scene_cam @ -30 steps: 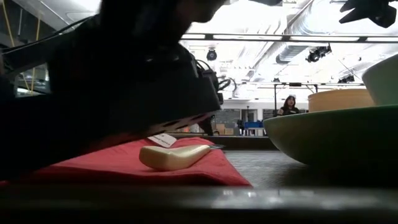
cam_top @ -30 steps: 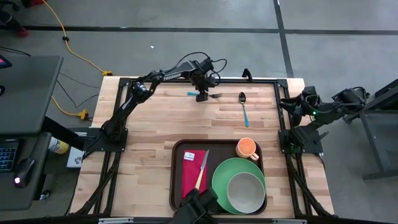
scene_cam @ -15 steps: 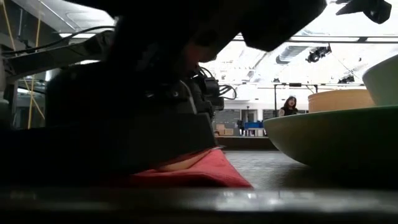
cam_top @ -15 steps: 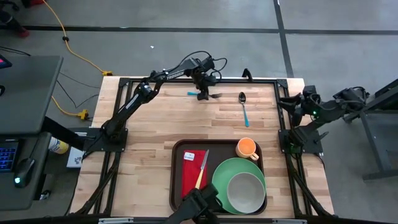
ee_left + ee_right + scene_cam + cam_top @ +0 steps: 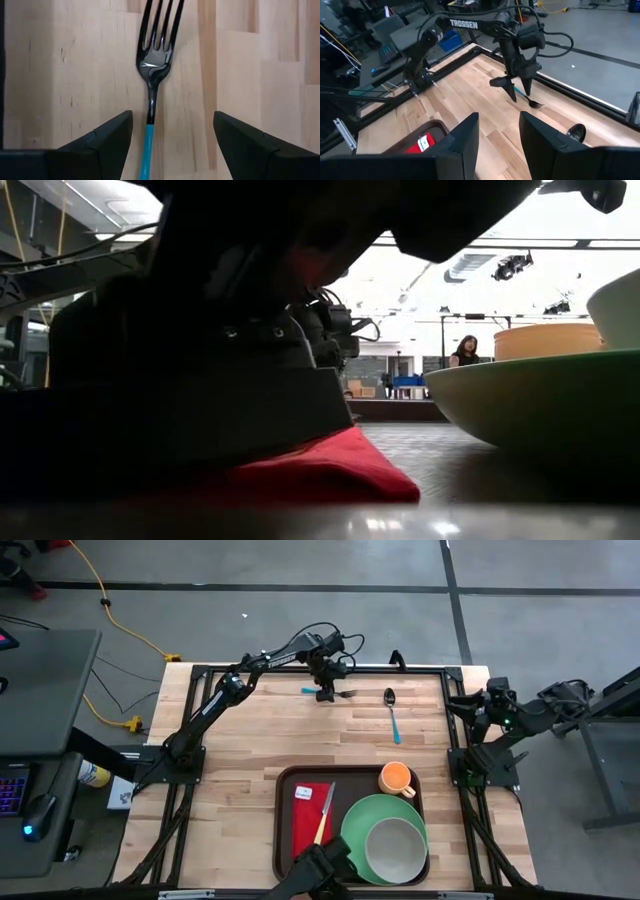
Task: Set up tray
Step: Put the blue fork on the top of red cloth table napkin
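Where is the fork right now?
In the high view the fork lies flat on the bare wood at the table's far edge, left of the spoon, with the left gripper open over its blue handle.

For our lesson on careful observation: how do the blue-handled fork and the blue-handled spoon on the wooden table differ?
The blue-handled metal fork ends in tines, the blue-handled metal spoon in a rounded bowl. The fork lies across the table's far edge, the spoon points lengthwise toward the dark brown plastic tray. The open left end effector straddles the fork, while nothing is near the spoon. Both rest on bare wood, outside the tray.
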Action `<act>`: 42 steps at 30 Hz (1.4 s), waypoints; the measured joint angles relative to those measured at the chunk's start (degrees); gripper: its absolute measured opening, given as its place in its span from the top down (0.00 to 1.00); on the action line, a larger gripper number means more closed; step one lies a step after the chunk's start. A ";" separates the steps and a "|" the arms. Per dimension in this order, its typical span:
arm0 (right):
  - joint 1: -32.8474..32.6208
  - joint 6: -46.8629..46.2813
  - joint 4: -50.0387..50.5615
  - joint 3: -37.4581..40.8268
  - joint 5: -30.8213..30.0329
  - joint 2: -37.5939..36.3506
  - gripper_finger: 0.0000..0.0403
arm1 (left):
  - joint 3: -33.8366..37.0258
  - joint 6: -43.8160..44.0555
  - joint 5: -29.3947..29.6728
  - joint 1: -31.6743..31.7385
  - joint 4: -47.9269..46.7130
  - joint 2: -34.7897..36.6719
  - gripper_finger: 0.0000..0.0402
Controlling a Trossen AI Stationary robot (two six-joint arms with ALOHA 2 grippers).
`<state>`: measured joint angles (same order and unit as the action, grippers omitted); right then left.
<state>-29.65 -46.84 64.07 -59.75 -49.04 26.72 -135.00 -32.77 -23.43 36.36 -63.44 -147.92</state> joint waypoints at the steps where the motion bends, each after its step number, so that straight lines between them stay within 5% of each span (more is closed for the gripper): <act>1: 0.02 0.50 -0.54 0.00 -0.02 0.00 0.71 | 0.00 0.00 -0.18 0.00 0.00 0.00 0.25; 31: 0.00 2.31 -2.68 -0.02 -0.04 0.00 0.71 | 0.02 -0.15 -1.82 0.01 0.47 0.00 0.57; 42: 0.00 2.39 -2.68 -0.02 -0.04 0.00 0.71 | 0.04 -1.40 -2.70 0.07 1.09 0.02 0.88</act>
<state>-29.65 -44.46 61.39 -59.77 -49.08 26.72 -134.96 -34.17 -26.13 36.42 -62.35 -147.89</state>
